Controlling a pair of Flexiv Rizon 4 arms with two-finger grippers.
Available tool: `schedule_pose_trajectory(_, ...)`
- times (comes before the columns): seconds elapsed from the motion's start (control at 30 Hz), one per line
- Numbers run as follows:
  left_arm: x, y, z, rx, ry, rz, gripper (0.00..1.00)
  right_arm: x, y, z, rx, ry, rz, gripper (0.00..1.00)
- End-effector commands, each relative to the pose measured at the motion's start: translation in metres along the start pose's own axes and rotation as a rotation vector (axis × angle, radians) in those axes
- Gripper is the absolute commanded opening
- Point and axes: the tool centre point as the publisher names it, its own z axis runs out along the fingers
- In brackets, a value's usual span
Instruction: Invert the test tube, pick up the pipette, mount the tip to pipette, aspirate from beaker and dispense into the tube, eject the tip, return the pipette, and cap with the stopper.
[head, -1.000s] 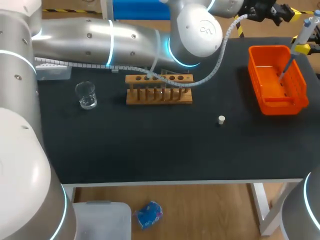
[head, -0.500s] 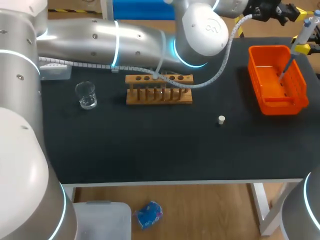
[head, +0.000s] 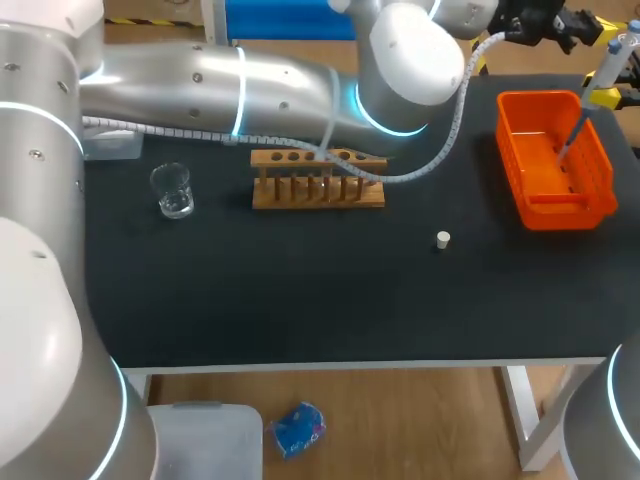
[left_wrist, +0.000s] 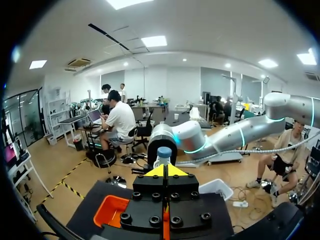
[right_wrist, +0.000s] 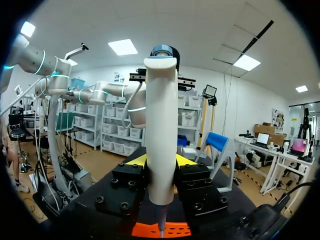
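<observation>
Left arm's elbow (head: 410, 60) has swung rightward; right gripper (right_wrist: 161, 162) grips pipette (right_wrist: 160, 125).

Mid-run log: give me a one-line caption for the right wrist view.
Right pincer shut on the upright pipette, its thin lower end hanging over the orange basket.

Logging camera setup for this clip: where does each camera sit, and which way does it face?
Head view: above and behind the robot, looking down on the table; the left arm crosses its far side.
Left wrist view: on the left arm, looking past the left gripper at the pipette top.
Right wrist view: on the right arm, looking past the right gripper, shut on the pipette.
All three share the pipette and the orange basket.
</observation>
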Motion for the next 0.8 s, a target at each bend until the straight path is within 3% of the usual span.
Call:
schedule_pose_trajectory(0.03, -0.004, 0.001, 0.006, 0.075, 0.007, 0.006, 0.00, 0.001, 0.001, 0.000, 0.003, 0.000, -0.001, 0.00)
schedule_pose_trajectory(0.8, -0.011, 0.009, 0.017, 0.078, 0.009, -0.013, 0.00, 0.001, 0.001, 0.000, 0.003, 0.000, -0.001, 0.00)
